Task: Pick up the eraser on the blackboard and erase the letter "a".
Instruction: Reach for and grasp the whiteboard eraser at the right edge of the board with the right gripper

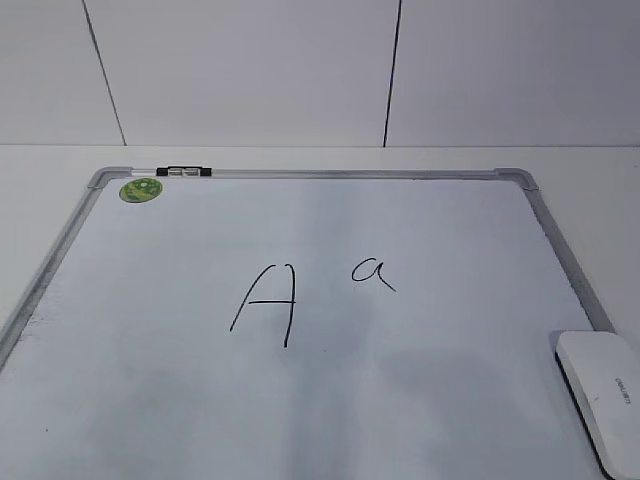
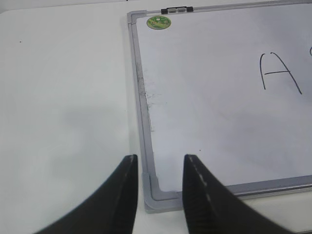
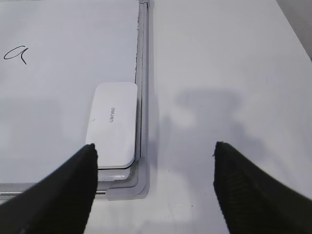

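Observation:
The white eraser (image 1: 603,392) (image 3: 112,124) lies on the blackboard (image 1: 130,330) in its near right corner, against the frame. The small letter "a" (image 1: 372,272) (image 3: 15,53) is written right of a larger capital "A" (image 1: 266,303) (image 2: 279,72). My right gripper (image 3: 154,150) hovers open above the board's near right corner, its left finger just short of the eraser's near end, nothing between the jaws. My left gripper (image 2: 159,162) is open and empty over the blackboard's (image 2: 204,97) near left corner. Neither gripper shows in the exterior view.
A round green sticker (image 1: 140,189) (image 2: 159,22) and a small dark clip (image 1: 184,172) sit at the board's far left corner. Bare white tabletop (image 3: 229,63) (image 2: 63,87) flanks the board on both sides. A white panelled wall (image 1: 250,70) rises behind the table.

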